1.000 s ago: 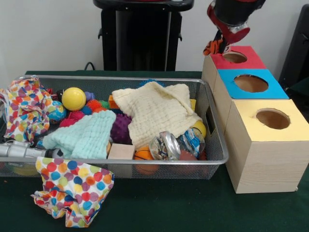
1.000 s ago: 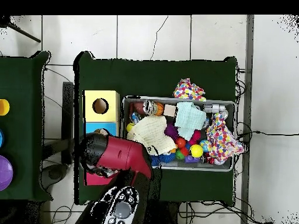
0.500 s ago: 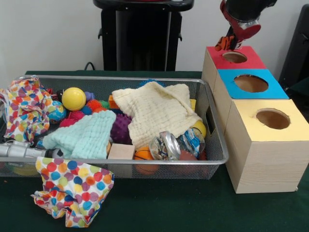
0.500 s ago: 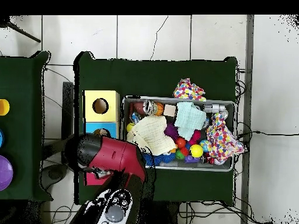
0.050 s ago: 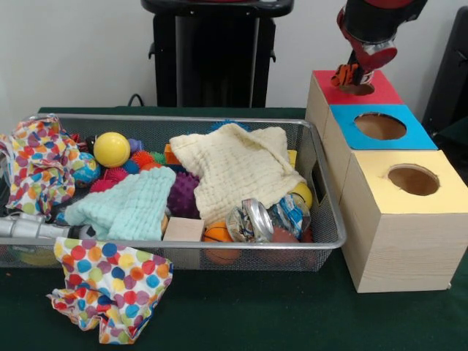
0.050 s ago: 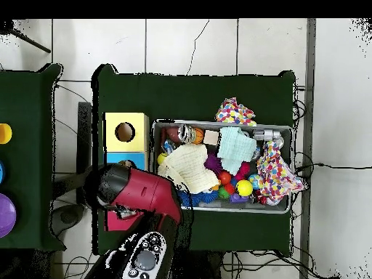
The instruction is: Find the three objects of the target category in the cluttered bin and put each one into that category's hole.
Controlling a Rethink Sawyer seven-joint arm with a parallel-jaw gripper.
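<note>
The claw (image 5: 349, 75) is clenching a small orange, black-striped toy (image 5: 344, 74), hanging over the red box's hole (image 5: 357, 88) at the bin's (image 5: 322, 219) two o'clock

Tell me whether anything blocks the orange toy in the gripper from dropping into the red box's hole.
Nothing visible does. The gripper holds the orange toy right over the red box's hole, whose opening looks clear.

The bin (image 5: 322, 241) is shiny metal wire mesh, the cream cloth (image 5: 238, 172) is soft crinkled fabric, the boxes (image 5: 398, 252) look like matt pale wood, and the surface (image 5: 256, 314) has matt green cloth.
</note>
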